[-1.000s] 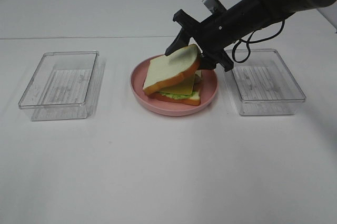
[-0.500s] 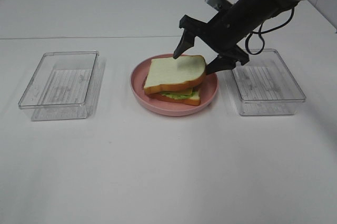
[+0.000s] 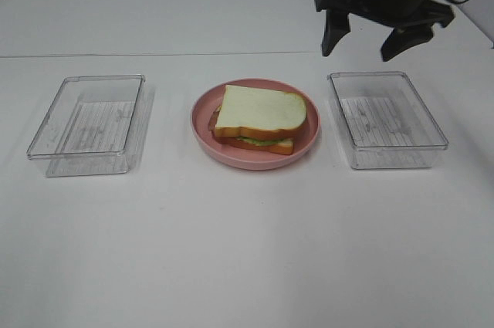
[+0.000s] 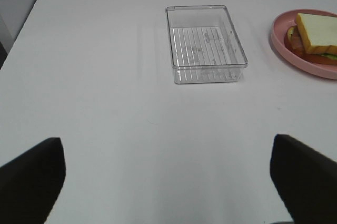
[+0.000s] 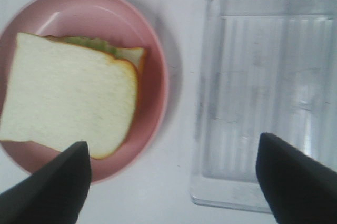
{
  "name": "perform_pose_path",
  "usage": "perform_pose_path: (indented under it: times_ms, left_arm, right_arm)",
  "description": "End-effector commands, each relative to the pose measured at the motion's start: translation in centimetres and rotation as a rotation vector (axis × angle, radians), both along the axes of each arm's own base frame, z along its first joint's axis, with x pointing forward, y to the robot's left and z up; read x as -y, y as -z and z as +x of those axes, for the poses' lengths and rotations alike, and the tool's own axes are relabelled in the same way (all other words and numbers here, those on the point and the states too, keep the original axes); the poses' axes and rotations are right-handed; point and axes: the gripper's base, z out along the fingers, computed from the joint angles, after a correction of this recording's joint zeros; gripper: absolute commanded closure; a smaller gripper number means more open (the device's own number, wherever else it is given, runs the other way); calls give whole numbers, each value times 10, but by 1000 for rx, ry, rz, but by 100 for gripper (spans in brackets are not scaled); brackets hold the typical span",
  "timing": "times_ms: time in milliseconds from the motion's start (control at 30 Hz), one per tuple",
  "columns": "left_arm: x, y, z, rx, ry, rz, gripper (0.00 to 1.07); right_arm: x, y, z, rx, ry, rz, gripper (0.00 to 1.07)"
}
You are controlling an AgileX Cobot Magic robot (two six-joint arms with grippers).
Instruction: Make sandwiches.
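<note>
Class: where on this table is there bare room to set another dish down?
Bare table lies along the near edge and between the left clear box and pink plate. It is tight between the plate and right clear box.

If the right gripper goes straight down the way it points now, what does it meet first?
Probably the right clear container's near rim or the bare table beside it; the open right gripper straddles the gap between pink plate and container.

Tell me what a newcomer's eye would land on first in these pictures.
The sandwich stands out first, stacked on a pink plate at the middle of the white table. A clear container sits empty to its left and another clear container empty to its right. Above the far right, the dark right end effector hangs open, holding nothing.
</note>
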Motion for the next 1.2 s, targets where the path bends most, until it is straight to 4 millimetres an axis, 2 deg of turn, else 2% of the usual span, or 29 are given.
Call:
perform_pose_path:
  times_ms: [33,67,100,167,200,233,267,300,433,500,567,600,633,667,700,733,767,800,833,867,900,933,967,1000,1033,1067,1100,1133,1200]
  left_arm:
    - [0,1,-2,25,0,-13,9]
    - [0,1,-2,25,0,-13,9]
    - [0,1,-2,25,0,-13,9]
    - [0,1,-2,25,0,-13,9]
    - [0,1,-2,25,0,-13,9]
    - [0,1,-2,25,0,-13,9]
    - [0,1,-2,25,0,-13,9]
    - [0,1,-2,25,0,-13,9]
    - [0,1,-2,25,0,-13,9]
    - [0,1,-2,25,0,-13,9]
    - [0,1,-2,25,0,-13,9]
    - [0,1,-2,25,0,-13,9]
    - [0,1,-2,25,0,-13,9]
    - [0,1,-2,25,0,-13,9]
    - [0,1,-2,25,0,-13,9]
    - [0,1,-2,25,0,-13,9]
    - [0,1,-2,25,0,-13,9]
    - [0,1,-2,25,0,-13,9]
    - [0,1,-2,25,0,-13,9]
    - [0,1,-2,25,0,-13,9]
    - [0,1,-2,25,0,-13,9]
    - [0,1,-2,25,0,-13,9]
    - [0,1,-2,25,0,-13,9]
    - [0,1,-2,25,0,-13,9]
    - [0,1,-2,25,0,-13,9]
    - [0,1,-2,25,0,-13,9]
    - [0,1,-2,25,0,-13,9]
    - [0,1,-2,25,0,-13,9]
    - [0,1,-2,25,0,-13,9]
  right_arm:
    - [25,-20,-7,3,46,-116,26]
    - [25,-20,-7,3,46,-116,26]
    - [46,-22,-7,-30,86,-137,26]
    - [55,-21,-8,-54,95,-141,26]
    - [75,-20,-8,-89,127,-147,26]
    - [75,-20,-8,-89,127,-147,26]
    - [94,-20,-8,-109,172,-149,26]
    - [102,-22,-9,-109,193,-148,26]
    - [115,-24,-12,-120,215,-150,26]
    - [118,-32,-31,-148,199,-156,26]
    - [118,-34,-41,-151,194,-157,27]
    - [116,-35,-63,-152,189,-144,27]
    - [116,-35,-63,-152,189,-144,27]
    - [115,-37,-78,-135,191,-127,27]
    - [113,-42,-107,-98,196,-96,27]
    - [113,-42,-107,-98,196,-96,27]
    - [112,-49,-124,-60,199,-79,27]
    - [112,-54,-161,-8,202,-67,27]
    - [112,-54,-161,-8,202,-67,27]
    - [112,-56,-176,15,202,-64,27]
    - [113,-60,-213,77,205,-66,27]
    - [113,-60,-213,77,205,-66,27]
    - [113,-59,-227,99,208,-62,27]
    - [113,-65,-261,193,214,-50,27]
    - [113,-65,-261,193,214,-50,27]
    - [113,-66,-276,238,215,-38,27]
    - [113,-68,-304,313,217,-29,27]
    - [113,-68,-304,313,217,-29,27]
    - [114,-67,-343,411,221,-31,27]
